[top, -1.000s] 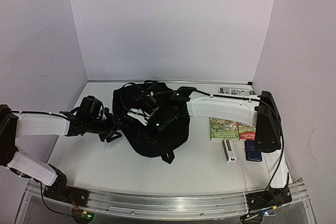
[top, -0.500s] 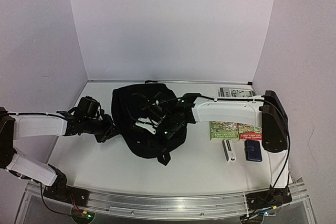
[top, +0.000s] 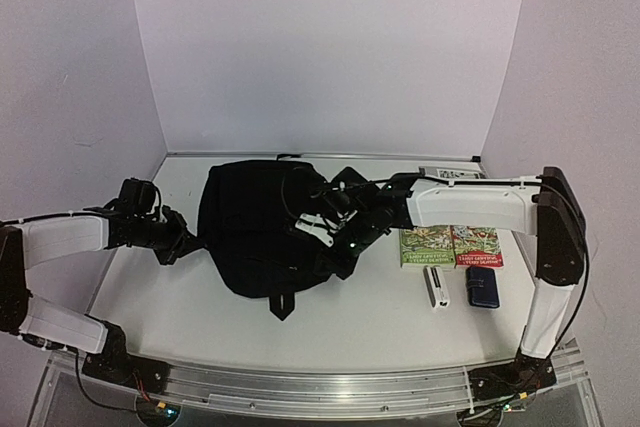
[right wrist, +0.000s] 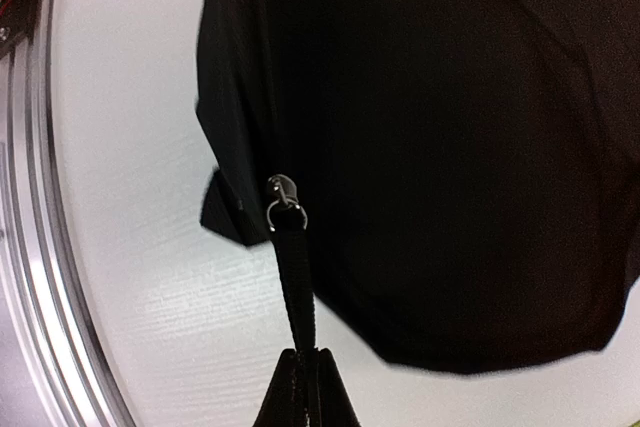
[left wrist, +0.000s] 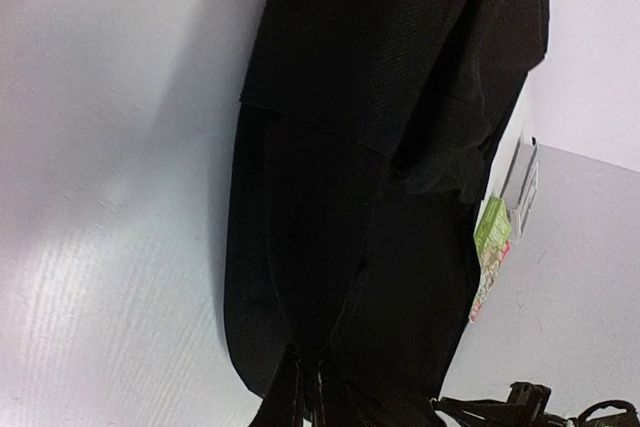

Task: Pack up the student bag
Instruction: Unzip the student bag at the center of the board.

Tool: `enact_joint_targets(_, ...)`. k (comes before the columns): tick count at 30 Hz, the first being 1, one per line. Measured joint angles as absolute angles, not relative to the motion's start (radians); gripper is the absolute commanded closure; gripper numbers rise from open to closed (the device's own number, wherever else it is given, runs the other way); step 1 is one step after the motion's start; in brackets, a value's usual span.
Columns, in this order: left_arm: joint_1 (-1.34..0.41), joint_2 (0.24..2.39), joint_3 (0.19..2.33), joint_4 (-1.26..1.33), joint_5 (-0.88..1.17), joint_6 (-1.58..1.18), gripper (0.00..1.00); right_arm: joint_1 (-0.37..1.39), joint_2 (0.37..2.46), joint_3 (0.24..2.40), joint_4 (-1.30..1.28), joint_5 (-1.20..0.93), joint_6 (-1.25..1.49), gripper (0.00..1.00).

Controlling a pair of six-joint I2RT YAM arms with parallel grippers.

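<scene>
The student bag, a large black backpack, lies flat in the middle of the table with a small loop at its near edge. My left gripper is shut, pinching the fabric of the bag's left edge; the left wrist view has its closed tips buried in a fold of the bag. My right gripper sits over the bag's right side. In the right wrist view it is shut on the black zip pull strap, which runs taut to the metal slider.
Two green-and-red books lie right of the bag. Nearer the front are a white stick-shaped item and a small dark-blue case. A printed booklet rests by the back wall. The front rail bounds the table.
The left gripper closed on the bag's left edge and drew back to the left. The right gripper moved right with the zip strap. The bag stayed flat.
</scene>
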State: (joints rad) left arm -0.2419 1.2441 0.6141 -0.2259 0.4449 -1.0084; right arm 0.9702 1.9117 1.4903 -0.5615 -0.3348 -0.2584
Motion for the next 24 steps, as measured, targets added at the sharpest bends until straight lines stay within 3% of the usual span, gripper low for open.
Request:
enact_joint_targets(6, -0.184, 1.275, 0.659, -0.294, 0.424, -0.935, 0.99, 0.941, 1.895, 1.464, -0.629, -0.363, -0.26, 1.0)
enact_joint_targets(8, -0.182, 1.286, 0.689, -0.322, 0.424, -0.909, 0.88, 0.943, 1.895, 1.467, -0.634, -0.384, -0.259, 1.0)
enact_joint_targets(11, -0.174, 1.301, 0.724, -0.323, 0.431, -0.876, 0.58, 0.954, 1.898, 1.501, -0.658, -0.411, -0.249, 1.0)
enact_joint_targets(14, -0.181, 1.299, 0.729, -0.305, 0.436, -0.863, 0.39, 0.965, 1.911, 1.559, -0.674, -0.44, -0.231, 1.0)
enact_joint_targets(19, -0.331, 1.208, 0.728, -0.338, 0.389, -0.867, 0.26, 0.994, 1.974, 1.654, -0.678, -0.477, -0.201, 1.0)
enact_joint_targets(21, -0.397, 1.14, 0.712, -0.343, 0.377, -0.89, 0.15, 1.011, 2.005, 1.684, -0.682, -0.491, -0.19, 1.0)
enact_joint_targets(24, -0.453, 1.028, 0.646, -0.342, 0.358, -0.946, 0.13, 1.034, 2.047, 1.718, -0.686, -0.506, -0.177, 1.0)
